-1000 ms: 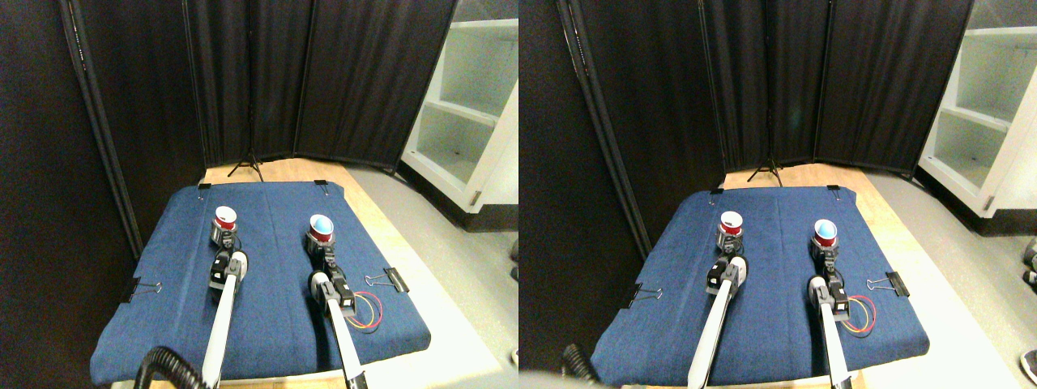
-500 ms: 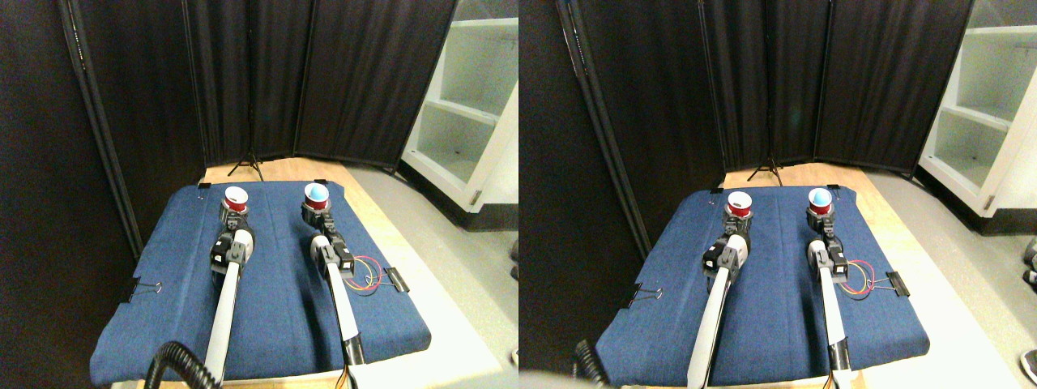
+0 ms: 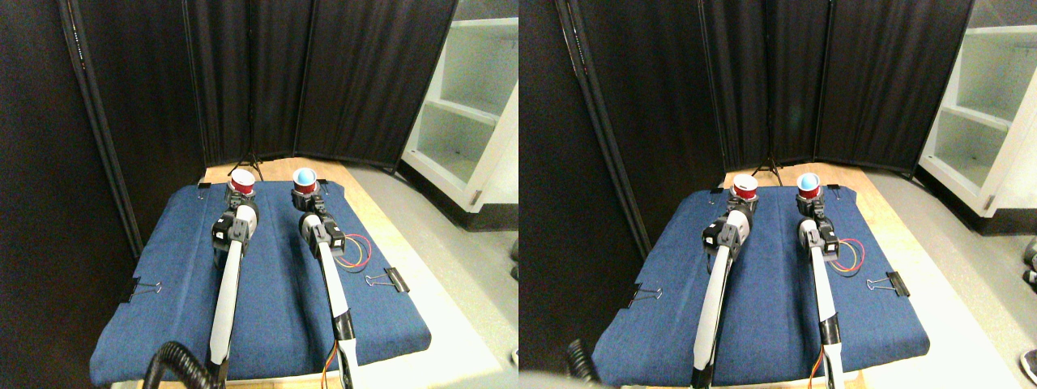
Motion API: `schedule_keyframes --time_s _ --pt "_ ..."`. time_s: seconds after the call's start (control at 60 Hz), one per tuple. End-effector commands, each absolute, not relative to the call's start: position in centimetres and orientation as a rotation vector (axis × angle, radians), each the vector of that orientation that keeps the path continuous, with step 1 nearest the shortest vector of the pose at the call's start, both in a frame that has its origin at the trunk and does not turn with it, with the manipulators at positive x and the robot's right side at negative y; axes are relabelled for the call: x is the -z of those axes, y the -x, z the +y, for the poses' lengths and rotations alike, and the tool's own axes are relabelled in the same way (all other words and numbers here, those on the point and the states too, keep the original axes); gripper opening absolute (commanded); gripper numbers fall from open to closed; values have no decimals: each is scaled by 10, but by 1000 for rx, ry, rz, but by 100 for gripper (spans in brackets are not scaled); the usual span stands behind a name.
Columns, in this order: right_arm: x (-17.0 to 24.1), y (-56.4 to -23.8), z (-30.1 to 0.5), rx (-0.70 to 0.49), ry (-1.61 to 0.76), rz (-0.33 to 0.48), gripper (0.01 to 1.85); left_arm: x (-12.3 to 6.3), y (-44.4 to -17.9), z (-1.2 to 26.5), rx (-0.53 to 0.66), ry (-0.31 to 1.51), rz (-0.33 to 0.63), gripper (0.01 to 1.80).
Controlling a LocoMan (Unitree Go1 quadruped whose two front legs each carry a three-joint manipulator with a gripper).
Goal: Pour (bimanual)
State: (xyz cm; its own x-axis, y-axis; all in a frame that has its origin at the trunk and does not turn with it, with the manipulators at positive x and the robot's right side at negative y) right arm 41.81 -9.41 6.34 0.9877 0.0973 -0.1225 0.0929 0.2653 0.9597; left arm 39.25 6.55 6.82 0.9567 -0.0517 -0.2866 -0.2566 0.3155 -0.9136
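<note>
Reaching farther than a second earlier, both arms had carried their cups toward the far edge of the blue cloth (image 3: 267, 292). The left claw (image 3: 240, 197) gripped a white-lined red cup (image 3: 241, 181); the right claw (image 3: 309, 199) gripped a blue-lined red cup (image 3: 304, 180). Each cup stood upright atop its claw, near each other.

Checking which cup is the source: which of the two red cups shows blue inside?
The red cup in the right hand; the left hand's red cup shows white inside.
</note>
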Motion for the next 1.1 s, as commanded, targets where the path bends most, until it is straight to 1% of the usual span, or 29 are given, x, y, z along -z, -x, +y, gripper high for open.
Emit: schedule_keyframes --time_s 0.017,0.267,0.35,0.433,0.483,0.583,0.717,0.883,1.1 --pt "-79 -422 -88 -78 -1316 131 35 -72 -397 60 -119 1270 280 33" --pt "-91 -429 -78 -89 -1303 166 35 -69 -403 55 -155 1255 282 33" --pt "-94 -431 -76 -100 -1287 163 34 -69 -406 55 -154 1254 287 33" --pt "-97 -434 -73 -98 -1285 176 34 -69 -407 54 -160 1247 290 33" --pt "-101 -436 -71 -110 -1259 197 35 -69 -408 52 -163 1245 290 33" --pt "-105 -437 -67 -118 -1240 205 35 -70 -409 51 -156 1244 300 33" --pt "-107 -439 -63 -126 -1212 200 35 -72 -409 49 -151 1239 309 33" --pt "-108 -440 -57 -107 -1202 208 35 -77 -408 47 -152 1227 309 33" --pt "-107 -443 -51 -129 -1150 213 35 -79 -408 40 -146 1235 326 33"
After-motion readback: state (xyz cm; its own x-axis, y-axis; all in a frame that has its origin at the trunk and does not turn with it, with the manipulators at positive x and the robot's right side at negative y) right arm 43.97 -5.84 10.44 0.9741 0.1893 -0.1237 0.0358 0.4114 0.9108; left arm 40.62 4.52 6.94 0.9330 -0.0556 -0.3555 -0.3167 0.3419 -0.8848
